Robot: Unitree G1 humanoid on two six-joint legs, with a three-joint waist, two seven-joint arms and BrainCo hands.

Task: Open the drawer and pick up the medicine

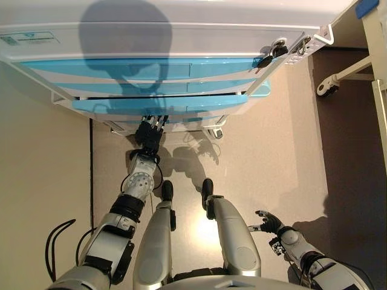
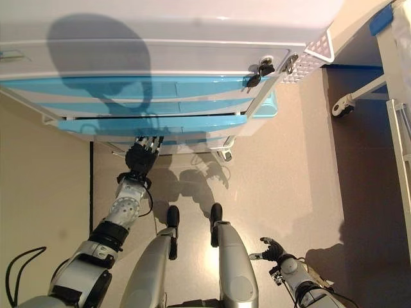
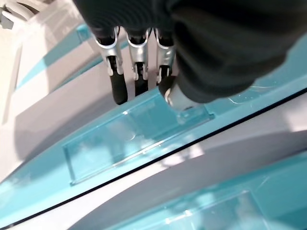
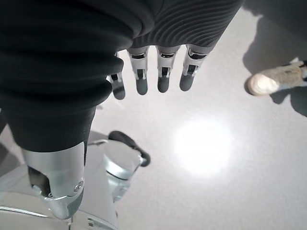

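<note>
A white cabinet [image 1: 181,30] with several blue drawer fronts stands ahead. The third drawer front [image 1: 163,104] juts out, with a thin dark gap above it. My left hand [image 1: 149,134] reaches in just below it. In the left wrist view its straight fingers [image 3: 118,88] rest at the edge of a blue drawer front, and the thumb touches a clear plastic plate [image 3: 129,139] on that front. My right hand [image 1: 268,222] hangs low at the right with relaxed fingers [image 4: 144,84], holding nothing. No medicine is visible.
Keys [image 1: 272,53] hang in a lock on the cabinet's right corner. A cabinet caster [image 1: 216,133] shows underneath. A wheeled frame [image 1: 329,84] stands to the right. A person's shoe [image 4: 268,82] is on the floor near my right side. A beige wall runs along the left.
</note>
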